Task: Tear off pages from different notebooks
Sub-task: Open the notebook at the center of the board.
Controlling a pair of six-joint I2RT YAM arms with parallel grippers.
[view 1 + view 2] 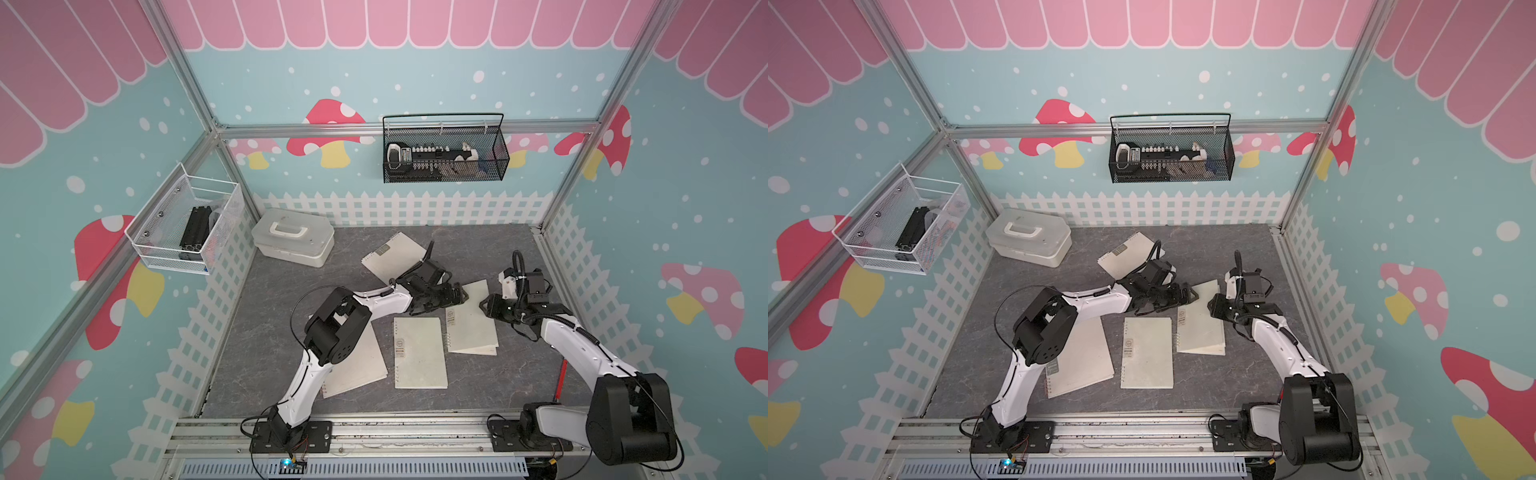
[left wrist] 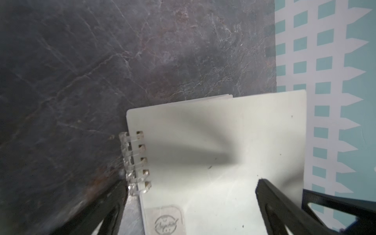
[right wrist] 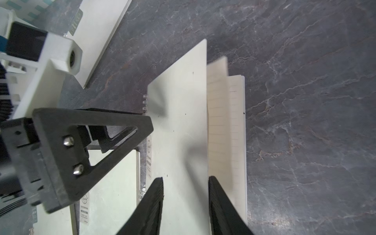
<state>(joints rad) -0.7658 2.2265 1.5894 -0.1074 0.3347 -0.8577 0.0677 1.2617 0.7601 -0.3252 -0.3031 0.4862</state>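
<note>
Near the worktop's right edge one notebook lies opened, nothing torn; left gripper spread wide, right gripper half-spread.

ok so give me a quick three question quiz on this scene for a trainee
1. How many notebooks lie on the table?
2. True or false: the left pincer is wide open.
3. Which notebook shows lined pages? a) the one by the white box b) the one under the left arm c) the one at the right pincer
Key: 1. four; 2. true; 3. c
</note>
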